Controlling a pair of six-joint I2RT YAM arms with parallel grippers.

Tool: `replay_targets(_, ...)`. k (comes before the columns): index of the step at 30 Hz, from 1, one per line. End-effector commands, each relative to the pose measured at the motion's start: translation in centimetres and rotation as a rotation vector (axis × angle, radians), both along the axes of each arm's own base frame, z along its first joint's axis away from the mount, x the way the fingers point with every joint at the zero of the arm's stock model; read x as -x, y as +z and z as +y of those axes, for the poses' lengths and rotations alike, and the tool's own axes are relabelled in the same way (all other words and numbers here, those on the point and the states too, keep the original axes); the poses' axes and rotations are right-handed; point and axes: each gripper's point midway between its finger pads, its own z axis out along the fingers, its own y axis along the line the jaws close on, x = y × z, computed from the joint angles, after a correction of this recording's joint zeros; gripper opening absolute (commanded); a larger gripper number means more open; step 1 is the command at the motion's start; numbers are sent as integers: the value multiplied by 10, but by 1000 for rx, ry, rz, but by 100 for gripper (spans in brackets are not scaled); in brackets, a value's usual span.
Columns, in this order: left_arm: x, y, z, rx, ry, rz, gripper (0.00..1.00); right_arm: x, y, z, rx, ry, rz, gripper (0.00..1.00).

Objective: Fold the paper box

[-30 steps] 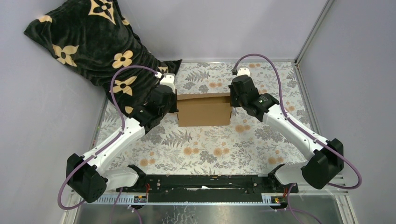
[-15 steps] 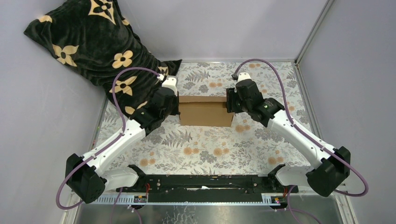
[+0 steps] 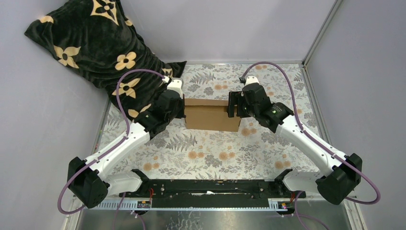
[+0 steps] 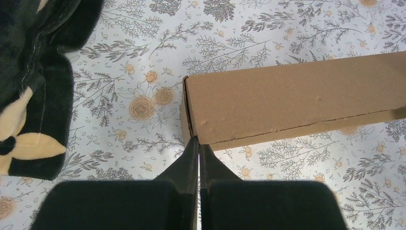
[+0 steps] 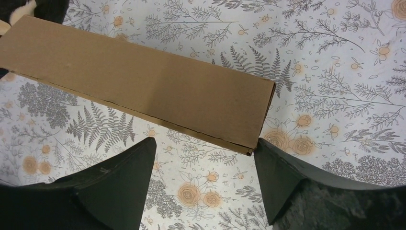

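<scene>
Top external: the paper box (image 3: 212,115) lies closed at mid-table (image 3: 210,148), its long axis running left to right. Left wrist: the left gripper (image 4: 197,143) is pressed together, tips touching the box's end corner; a shove could skew it. Right wrist: the right gripper (image 5: 203,143) is spread, straddling the other end, so the unpinned box may spring open

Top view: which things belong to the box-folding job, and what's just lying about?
Job: paper box; left hand, shut at one box corner; right hand, open at the other end.
Lying about: black floral cloth; floral table cover.
</scene>
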Motion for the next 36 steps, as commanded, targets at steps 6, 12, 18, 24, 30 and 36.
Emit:
replay_targets(6, 22, -18, -34, 66, -131, 95, 0, -2, 23, 16, -187, -53, -25, 90)
replay_targets(12, 21, -19, -35, 67, -132, 94, 0, -6, 17, 10, -273, -113, 3, 95)
replay_targets(18, 22, -21, -35, 67, -134, 98, 0, -8, 14, 11, -327, -142, 24, 96)
replay_targets(24, 23, -25, -36, 66, -137, 105, 0, -8, 14, 11, -368, -159, 13, 97)
replay_targets(30, 22, -26, -36, 63, -138, 106, 0, -12, 13, 3, -375, -189, 15, 97)
replay_targets(36, 22, -28, -37, 64, -140, 110, 0, -14, -4, -3, -369, -218, 53, 97)
